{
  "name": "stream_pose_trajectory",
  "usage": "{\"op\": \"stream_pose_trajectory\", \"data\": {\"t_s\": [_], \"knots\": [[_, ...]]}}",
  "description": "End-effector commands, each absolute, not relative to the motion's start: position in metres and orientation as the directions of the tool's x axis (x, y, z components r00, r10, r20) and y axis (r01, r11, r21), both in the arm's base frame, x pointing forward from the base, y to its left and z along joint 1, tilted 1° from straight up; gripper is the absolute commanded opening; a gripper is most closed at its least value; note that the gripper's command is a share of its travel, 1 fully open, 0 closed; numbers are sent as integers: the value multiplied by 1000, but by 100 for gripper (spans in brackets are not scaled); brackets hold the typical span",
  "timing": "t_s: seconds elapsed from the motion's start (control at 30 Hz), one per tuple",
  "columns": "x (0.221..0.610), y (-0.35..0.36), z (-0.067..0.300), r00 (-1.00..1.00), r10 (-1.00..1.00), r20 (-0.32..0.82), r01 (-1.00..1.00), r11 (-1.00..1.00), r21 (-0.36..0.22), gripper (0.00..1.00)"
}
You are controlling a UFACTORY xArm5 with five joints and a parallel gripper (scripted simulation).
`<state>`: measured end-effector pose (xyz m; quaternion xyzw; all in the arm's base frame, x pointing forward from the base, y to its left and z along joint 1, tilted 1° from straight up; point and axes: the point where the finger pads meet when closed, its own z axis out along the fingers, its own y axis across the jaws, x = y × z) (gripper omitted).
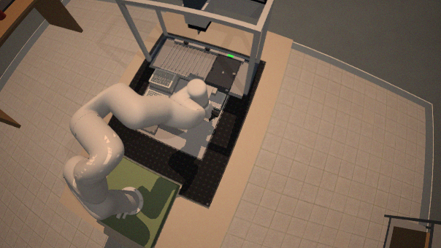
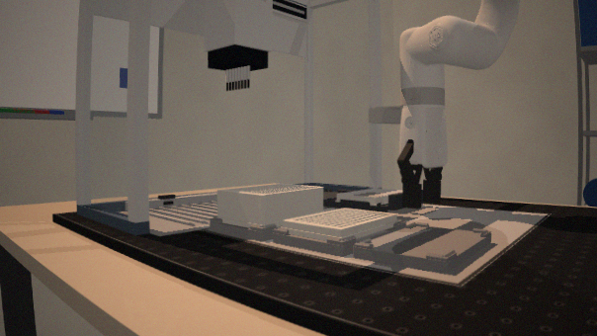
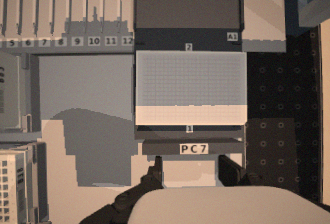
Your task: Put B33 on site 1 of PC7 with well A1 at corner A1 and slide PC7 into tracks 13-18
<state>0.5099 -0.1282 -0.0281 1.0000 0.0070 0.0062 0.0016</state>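
The carrier PC7 (image 3: 194,148) (image 1: 223,71) lies straight, its left edge just right of track number 12. Plate B33 (image 3: 191,85) (image 2: 370,195) covers site 1 and looks flat and square; its labels and that site's A1 mark cannot be made out. The visible part of site 2 (image 3: 188,12) is bare. A green lamp (image 1: 230,55) is lit behind the carrier. My gripper (image 3: 189,166) (image 2: 422,197) is open and empty, low behind the handle, with one finger toward each side. B38 (image 2: 341,219) (image 3: 3,182) and B83 (image 2: 269,206) (image 3: 2,95) sit in their nests.
The nest S1 (image 2: 447,248) holds no plate. The rails (image 1: 187,59) (image 3: 77,17) stretch left of the carrier. The instrument's frame posts (image 1: 136,32) (image 2: 138,101) stand around the rails, and a pipetting head (image 1: 202,9) (image 2: 237,37) hangs above them.
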Motion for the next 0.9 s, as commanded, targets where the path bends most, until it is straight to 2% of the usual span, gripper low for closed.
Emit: {"op": "stream_pose_trajectory", "data": {"t_s": [0.0, 0.87], "knots": [[511, -129, -27, 1000, 14, 15, 14, -1000, 4, 81], [510, -128, 5, 1000, 14, 15, 14, -1000, 4, 81]]}}
